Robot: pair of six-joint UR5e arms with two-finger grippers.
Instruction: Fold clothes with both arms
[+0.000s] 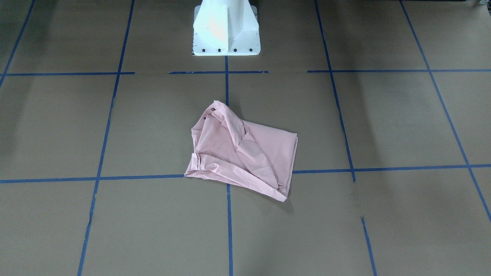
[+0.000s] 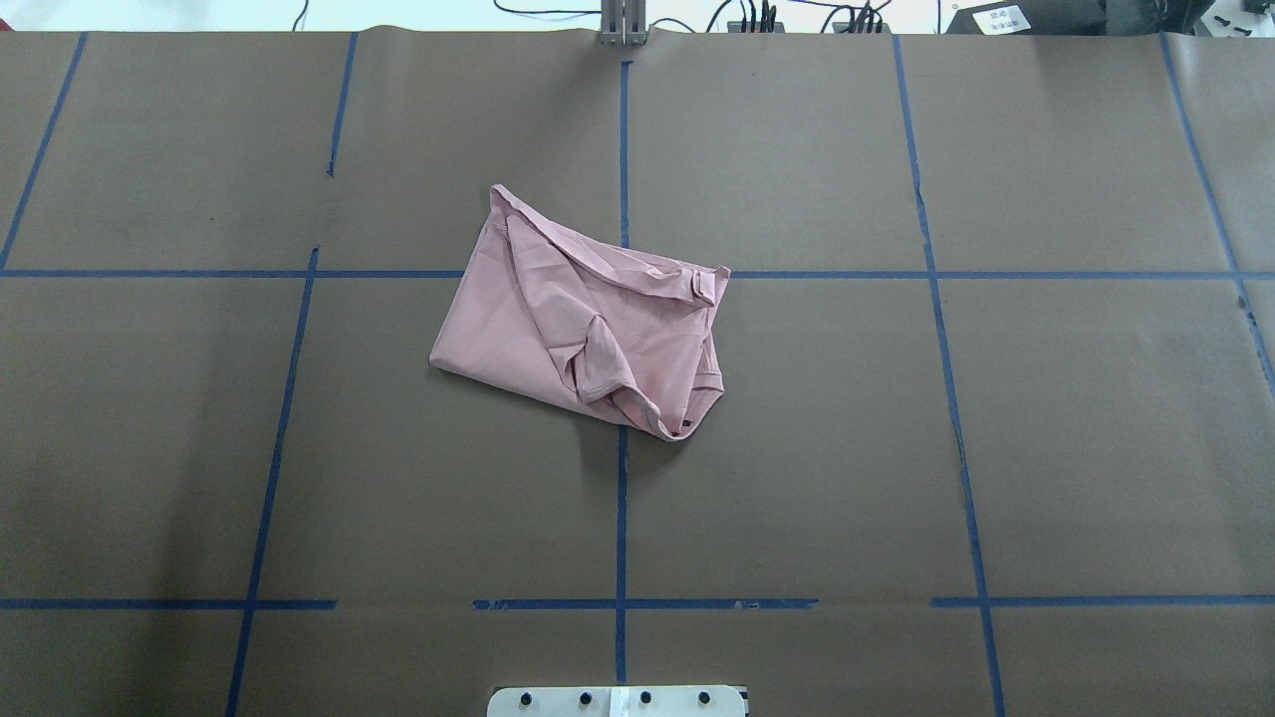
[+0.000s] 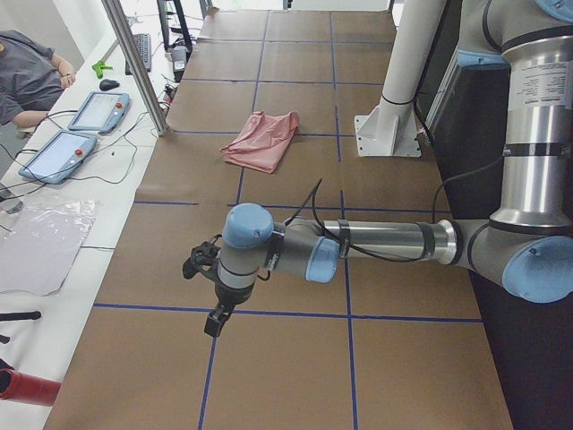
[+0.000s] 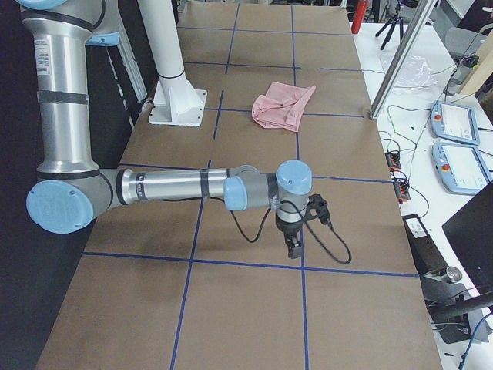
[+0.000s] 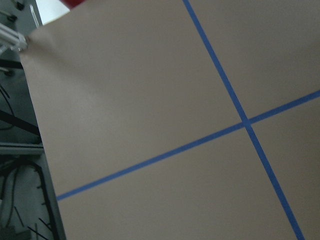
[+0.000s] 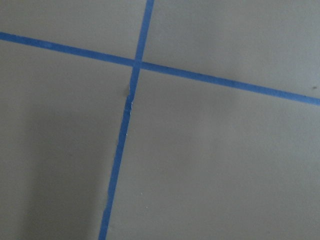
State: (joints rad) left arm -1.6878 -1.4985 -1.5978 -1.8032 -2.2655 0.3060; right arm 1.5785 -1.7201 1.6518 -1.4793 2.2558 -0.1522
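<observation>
The pale pink shirt (image 1: 245, 153) lies crumpled and partly folded at the middle of the table, plain side up, with a small dark tag at one corner. It also shows in the overhead view (image 2: 578, 319) and in both side views (image 3: 262, 141) (image 4: 283, 105). My left gripper (image 3: 215, 321) hangs over the table's left end, far from the shirt. My right gripper (image 4: 295, 248) hangs over the table's right end, also far from it. Both show only in the side views, so I cannot tell if they are open or shut. The wrist views show mostly brown paper and blue tape.
The table (image 2: 896, 448) is covered in brown paper with a blue tape grid. The white pedestal base (image 1: 226, 30) stands at the robot's side. Tablets (image 3: 63, 152) and cables lie on a side bench beyond the far edge, where a person (image 3: 27, 76) sits.
</observation>
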